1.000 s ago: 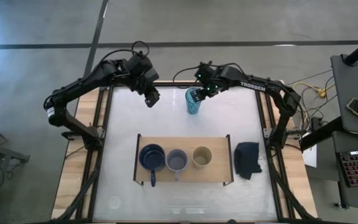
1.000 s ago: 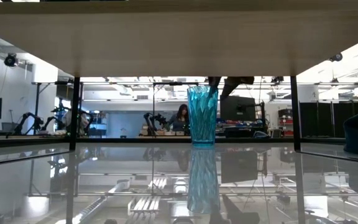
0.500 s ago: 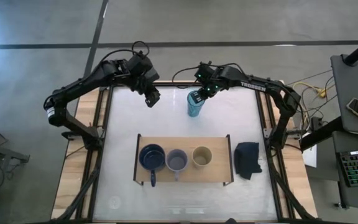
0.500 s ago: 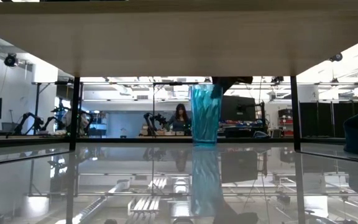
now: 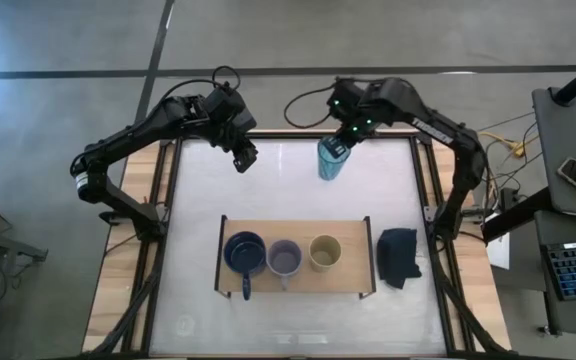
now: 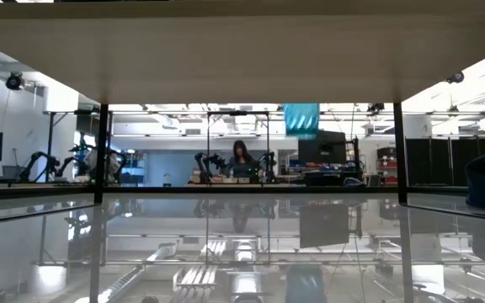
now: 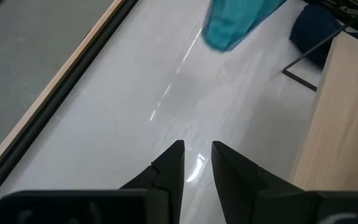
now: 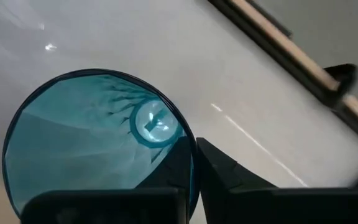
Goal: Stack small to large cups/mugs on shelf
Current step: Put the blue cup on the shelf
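Note:
The teal tumbler (image 5: 332,162) hangs above the table's far middle, its base off the surface in the low view (image 6: 301,120). My right gripper (image 5: 341,145) is above it, shut on its rim. The navy mug (image 5: 244,252), the grey mug (image 5: 285,258) and the tan cup (image 5: 325,251) stand in a row on the shelf (image 5: 353,280). My left gripper (image 5: 245,160) hovers at the far left, its fingertips a narrow gap apart (image 7: 197,146) with nothing between them. My right gripper pinches the tumbler's wall at the rim (image 8: 191,142), one finger (image 8: 176,163) inside the cup and the other (image 8: 222,169) outside. The fingers come from above, pointing down. The tumbler hangs below them, mouth up, lifted clear of the table.
A dark folded cloth (image 5: 398,256) lies on the table to the right of the shelf. Bare white tabletop (image 5: 288,195) stretches between the shelf and the far edge. Wooden side rails (image 5: 164,190) run along both sides of the table.
My right gripper has shut on the tumbler's rim. It has then risen and gone toward the table's right edge, carrying the tumbler. The tumbler stood on the table a second ago and is now lifted clear.

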